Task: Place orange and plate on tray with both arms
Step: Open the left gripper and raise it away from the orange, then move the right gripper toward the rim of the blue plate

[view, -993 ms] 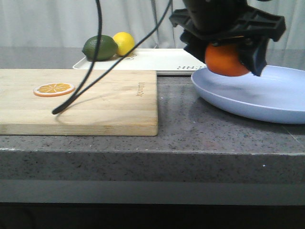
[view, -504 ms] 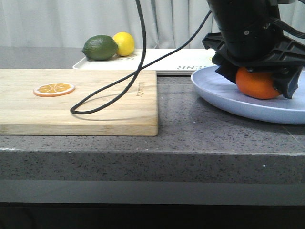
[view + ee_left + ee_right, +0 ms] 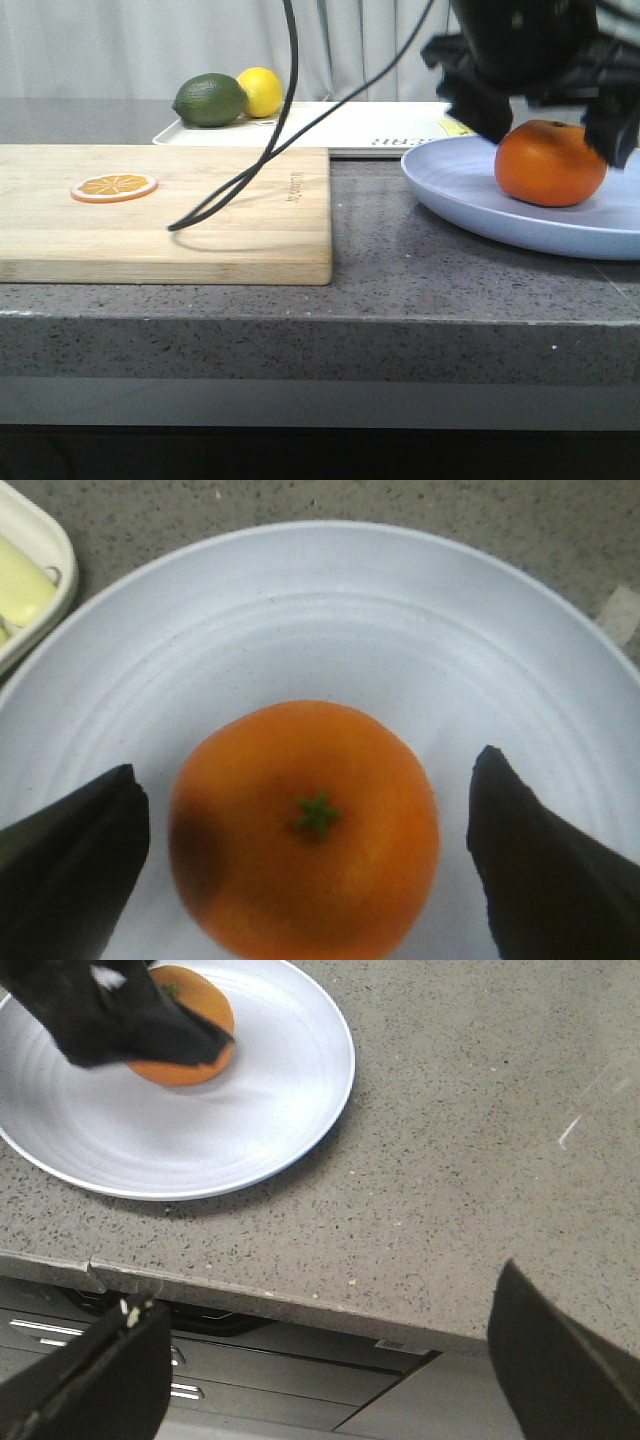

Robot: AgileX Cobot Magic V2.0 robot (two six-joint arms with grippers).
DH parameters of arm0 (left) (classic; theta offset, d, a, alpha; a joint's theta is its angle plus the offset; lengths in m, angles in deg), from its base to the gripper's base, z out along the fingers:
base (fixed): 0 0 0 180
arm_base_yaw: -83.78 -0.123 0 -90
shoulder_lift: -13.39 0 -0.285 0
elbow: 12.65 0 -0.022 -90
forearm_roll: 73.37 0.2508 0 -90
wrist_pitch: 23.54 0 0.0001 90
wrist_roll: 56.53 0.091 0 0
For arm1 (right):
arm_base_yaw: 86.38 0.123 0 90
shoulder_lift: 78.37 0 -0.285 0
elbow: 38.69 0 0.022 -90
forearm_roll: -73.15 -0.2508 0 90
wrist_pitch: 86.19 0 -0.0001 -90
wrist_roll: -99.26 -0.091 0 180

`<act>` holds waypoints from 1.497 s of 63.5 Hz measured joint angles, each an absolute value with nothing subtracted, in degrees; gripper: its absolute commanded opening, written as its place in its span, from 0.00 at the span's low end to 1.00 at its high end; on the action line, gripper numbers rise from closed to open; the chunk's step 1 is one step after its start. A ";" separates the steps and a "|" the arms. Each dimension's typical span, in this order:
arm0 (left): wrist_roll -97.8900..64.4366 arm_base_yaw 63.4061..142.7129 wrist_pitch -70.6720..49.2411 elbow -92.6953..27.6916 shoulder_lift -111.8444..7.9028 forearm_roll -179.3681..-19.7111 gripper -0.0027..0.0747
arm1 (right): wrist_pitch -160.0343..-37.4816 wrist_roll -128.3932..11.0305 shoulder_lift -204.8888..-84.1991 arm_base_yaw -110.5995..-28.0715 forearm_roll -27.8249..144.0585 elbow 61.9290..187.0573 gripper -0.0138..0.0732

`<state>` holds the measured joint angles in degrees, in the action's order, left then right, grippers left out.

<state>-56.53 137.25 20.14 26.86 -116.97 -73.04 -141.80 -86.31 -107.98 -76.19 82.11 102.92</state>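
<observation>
The orange [image 3: 551, 163] sits in the plate [image 3: 470, 195], resting on the plate's shallow floor with its green stem nub facing up. The plate lies on the grey speckled desk [image 3: 370, 255], near its front edge, not on the tray [image 3: 330, 130]. The left gripper [image 3: 308, 865] hovers directly above the orange, jaws spread wide with a finger on either side of the fruit and clear plate surface showing between each finger and the peel, so it is released. In the front view its dark body blurs over the top of the orange.

The tray stands behind the plate, farther back on the desk. A green lime [image 3: 210, 99] and a yellow lemon [image 3: 260, 91] rest at its left end; its right part carries a pale yellow item.

A wooden cutting board [image 3: 200, 215] lies left of the plate with an orange slice [image 3: 113, 186] flat on it and a black cable [image 3: 235, 185] drooping onto it.

The right gripper [image 3: 330, 1360] hangs over the desk's front edge, beside the plate, jaws wide apart and holding nothing.
</observation>
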 measured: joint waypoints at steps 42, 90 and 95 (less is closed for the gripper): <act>-59.29 131.12 25.31 4.58 -83.95 -71.26 0.83 | -140.49 -86.31 -107.98 -76.19 82.11 100.16 0.90; -59.45 116.03 20.39 -40.45 -37.70 -71.08 0.83 | -138.66 -86.31 -107.98 -76.19 82.11 100.11 0.90; -59.45 115.90 20.39 -42.79 -34.48 -71.08 0.83 | -137.58 -86.31 -107.98 -76.19 82.11 100.11 0.90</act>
